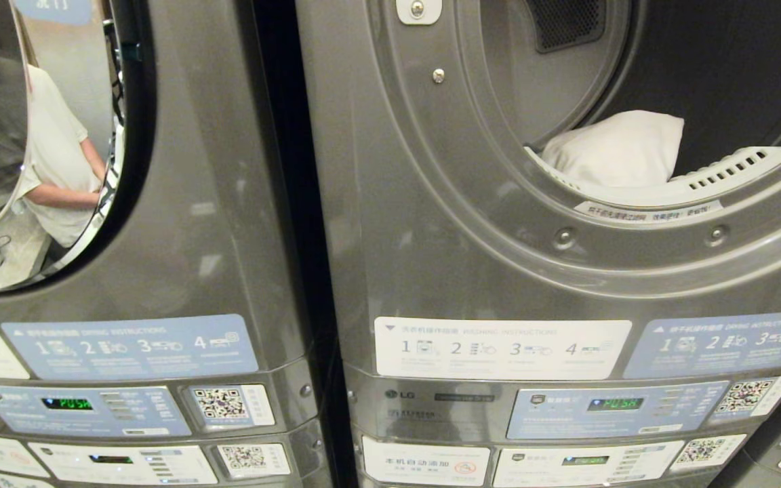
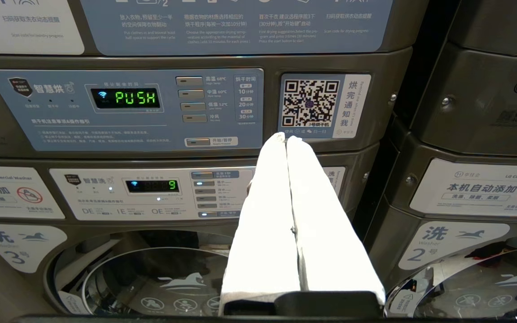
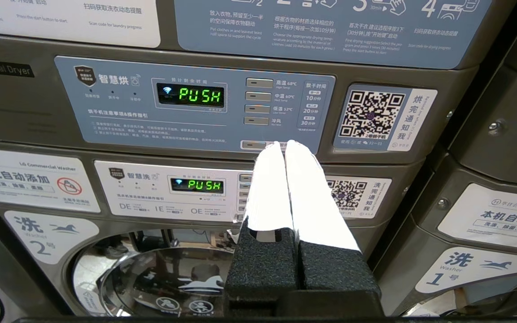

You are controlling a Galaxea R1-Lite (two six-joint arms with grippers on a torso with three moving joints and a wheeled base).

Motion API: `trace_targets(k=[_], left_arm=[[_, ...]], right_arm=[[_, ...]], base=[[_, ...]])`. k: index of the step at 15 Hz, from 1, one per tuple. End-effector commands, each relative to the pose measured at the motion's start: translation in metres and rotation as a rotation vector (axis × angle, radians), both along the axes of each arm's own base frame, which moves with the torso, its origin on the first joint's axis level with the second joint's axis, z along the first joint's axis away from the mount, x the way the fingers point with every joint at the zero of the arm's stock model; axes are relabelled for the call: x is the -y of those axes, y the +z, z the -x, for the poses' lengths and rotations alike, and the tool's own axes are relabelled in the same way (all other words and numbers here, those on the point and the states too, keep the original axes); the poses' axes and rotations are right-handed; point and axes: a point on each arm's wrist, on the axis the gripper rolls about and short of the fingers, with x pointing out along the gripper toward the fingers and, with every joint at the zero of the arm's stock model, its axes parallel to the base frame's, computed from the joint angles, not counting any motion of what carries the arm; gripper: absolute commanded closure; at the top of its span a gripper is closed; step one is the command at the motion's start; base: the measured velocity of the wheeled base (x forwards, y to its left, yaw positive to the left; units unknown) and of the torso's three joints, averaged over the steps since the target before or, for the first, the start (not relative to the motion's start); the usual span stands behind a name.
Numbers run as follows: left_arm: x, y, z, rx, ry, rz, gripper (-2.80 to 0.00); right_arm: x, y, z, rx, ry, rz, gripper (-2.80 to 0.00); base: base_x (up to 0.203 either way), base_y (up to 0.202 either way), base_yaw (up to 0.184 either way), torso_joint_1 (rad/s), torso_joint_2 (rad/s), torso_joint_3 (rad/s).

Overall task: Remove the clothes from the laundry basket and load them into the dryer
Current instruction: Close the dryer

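Observation:
The grey dryer (image 1: pixel 458 224) on the right stands with its round opening uncovered, and a white piece of clothing (image 1: pixel 614 152) lies at the drum's front lip. The laundry basket is out of view. Neither arm shows in the head view. My left gripper (image 2: pixel 285 137) is shut and empty, its white-covered fingers pressed together in front of the neighbouring machine's control panel (image 2: pixel 126 110). My right gripper (image 3: pixel 283 144) is likewise shut with nothing in it, facing the dryer's control panel (image 3: pixel 195 105) reading PUSH.
A second stacked machine (image 1: pixel 180 224) stands to the left, and its round door (image 1: pixel 31 135) mirrors a person in a white shirt. Washer doors (image 3: pixel 164 278) sit below both control panels. Instruction stickers (image 1: pixel 502 348) cover the fronts.

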Motion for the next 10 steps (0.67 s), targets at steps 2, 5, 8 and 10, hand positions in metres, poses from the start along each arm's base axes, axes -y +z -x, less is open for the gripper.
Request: trace_targets(k=[2,5,8,10], left_arm=[[0.0000,-0.0001,0.0001,0.002,0.000,0.000,0.00],[0.0000,-0.0001,0.0000,0.000,0.000,0.000,0.00],[0.0000,-0.0001,0.0000,0.000,0.000,0.000,0.00],[0.0000,-0.0001,0.0000,0.000,0.000,-0.001,0.00]], right_arm=[[-0.0001,-0.0003,-0.0002,-0.002,0.005,0.012,0.00],[-0.0005,-0.0001,-0.0001,-0.002,0.022,0.039,0.00],[-0.0004,-0.0001,-0.0001,-0.002,0.019,0.026,0.00],[-0.0004,0.0000,-0.0001,-0.002,0.017,0.018,0.00]], base=[[0.000,0.000,0.000,0.000,0.00,0.000],[-0.070,0.000,0.001,0.009,0.00,0.003],[-0.193,0.000,0.000,-0.009,0.00,0.001],[-0.193,0.000,-0.001,0.009,0.00,0.001]])
